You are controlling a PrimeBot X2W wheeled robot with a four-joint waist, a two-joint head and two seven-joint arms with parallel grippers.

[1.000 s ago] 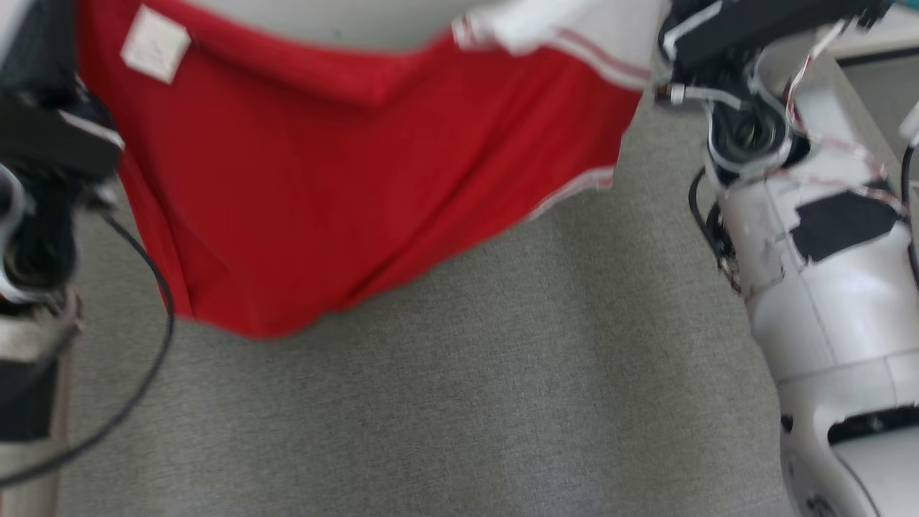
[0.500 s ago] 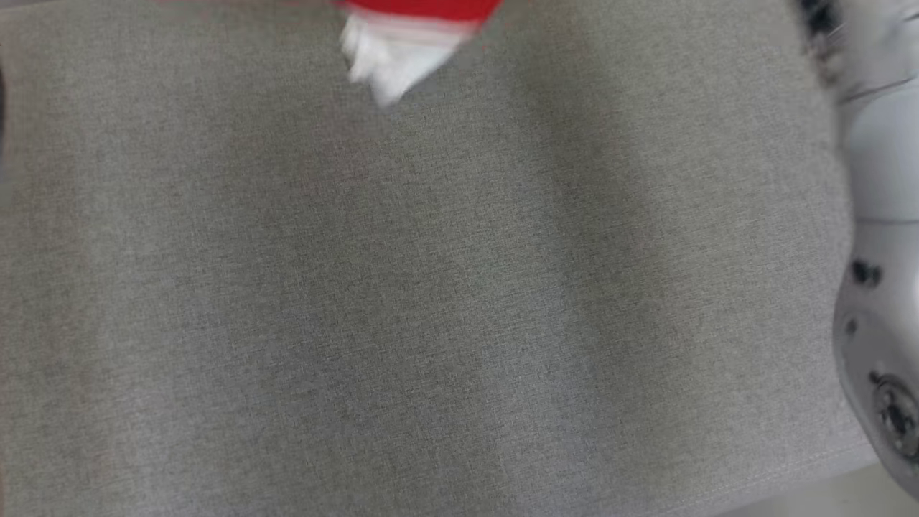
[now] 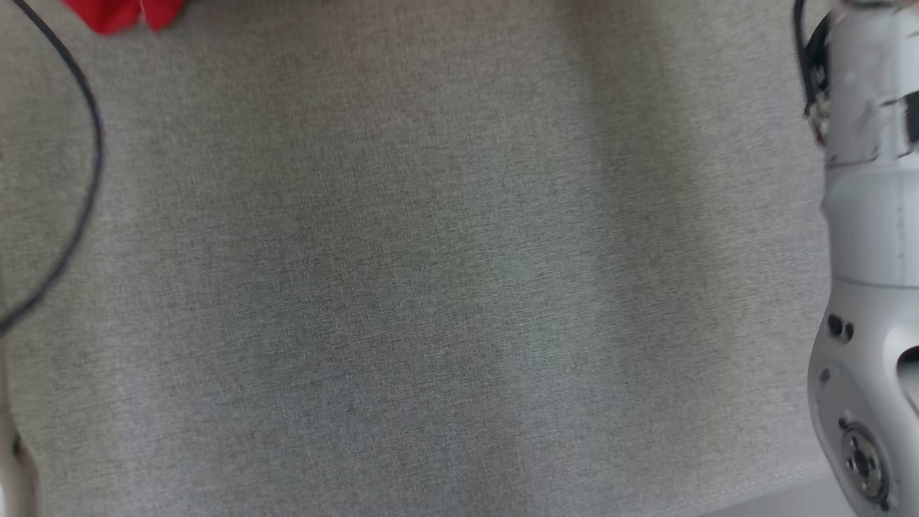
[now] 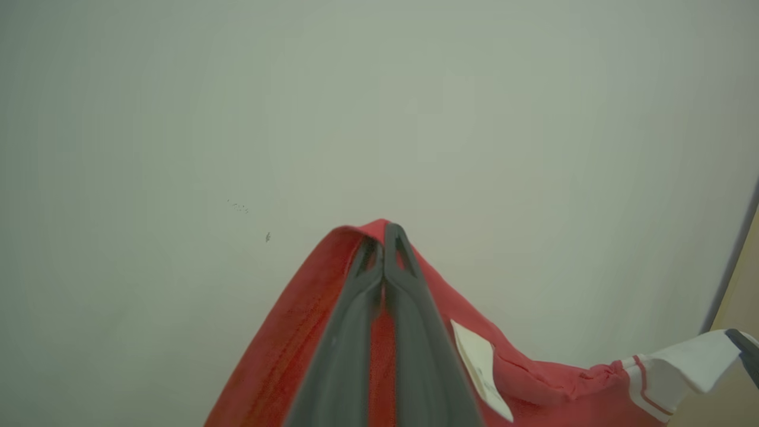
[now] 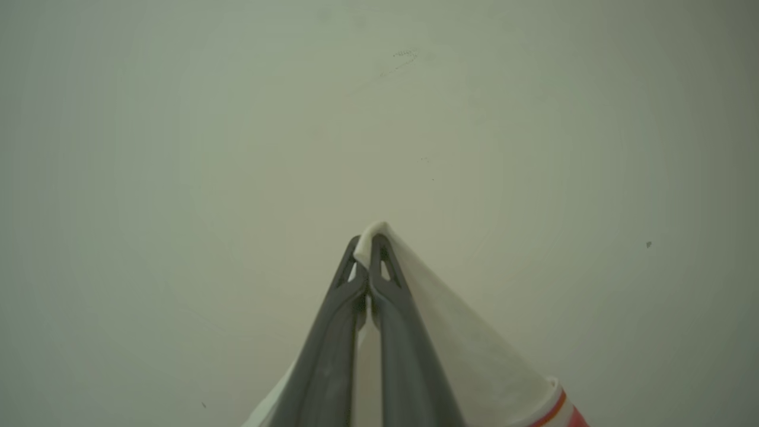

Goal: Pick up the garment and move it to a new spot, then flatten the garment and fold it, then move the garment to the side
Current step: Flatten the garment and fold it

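The garment is red with white, red-striped sleeves. In the head view a small red corner of the garment [image 3: 118, 13] hangs at the top left edge above the grey cloth-covered table [image 3: 445, 287]. My left gripper [image 4: 384, 234] is shut on a red edge of the garment [image 4: 296, 332], which drapes down around its fingers, a white label [image 4: 480, 367] beside them. My right gripper [image 5: 369, 243] is shut on a white sleeve of the garment [image 5: 462, 350], with a red stripe at the lower right. Both point at a pale plain surface.
My right arm's pale forearm [image 3: 872, 287] runs down the right edge of the head view. A black cable [image 3: 90, 165] loops down the left edge. In the left wrist view the white sleeve [image 4: 682, 367] held by my right gripper stretches to the lower right, beside a tan strip.
The head view has swung, so the garment, which filled its top a second ago, is now just a red corner at the top left. Both grippers stay shut.
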